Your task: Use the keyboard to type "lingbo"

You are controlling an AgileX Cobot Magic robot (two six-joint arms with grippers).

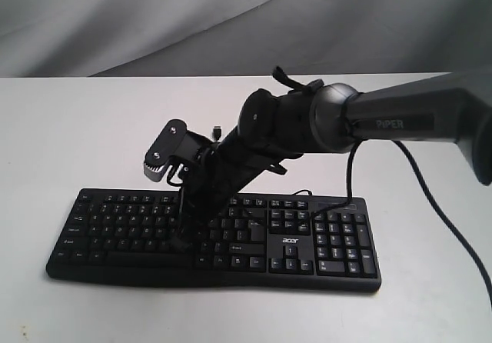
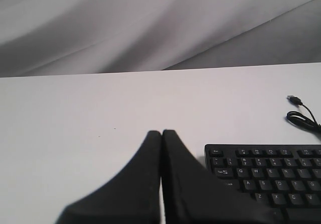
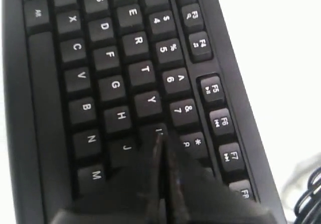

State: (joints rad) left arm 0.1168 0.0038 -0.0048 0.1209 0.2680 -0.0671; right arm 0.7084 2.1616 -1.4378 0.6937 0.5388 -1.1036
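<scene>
Bare white tabletop [image 1: 77, 128] lies open all around my right gripper [image 1: 181, 235], well past every edge of the keyboard [image 1: 115, 228] beneath it. My arm reaches across from the number-pad side, and the letter block sits right under the fingertips.

The exterior view shows the whole keyboard but not which key I point at. My right wrist view shows that close up: the keyboard [image 3: 100, 58] fills it, and the right gripper [image 3: 159, 139] points down at the key just past the Y key [image 3: 150, 99], between the 7 and J. Its legend is half hidden, so I cannot read it. I cannot tell whether the key is pressed.

Only the left wrist view shows my left gripper [image 2: 161, 132]. It hangs over empty tabletop [image 2: 75, 133], with the keyboard's [image 2: 266, 179] corner just off to one side and the USB cable [image 2: 301, 116] farther that way.

Both grippers have their fingers pressed together and hold nothing. The right is moving above the keys, and I cannot tell whether its tip touches one.
</scene>
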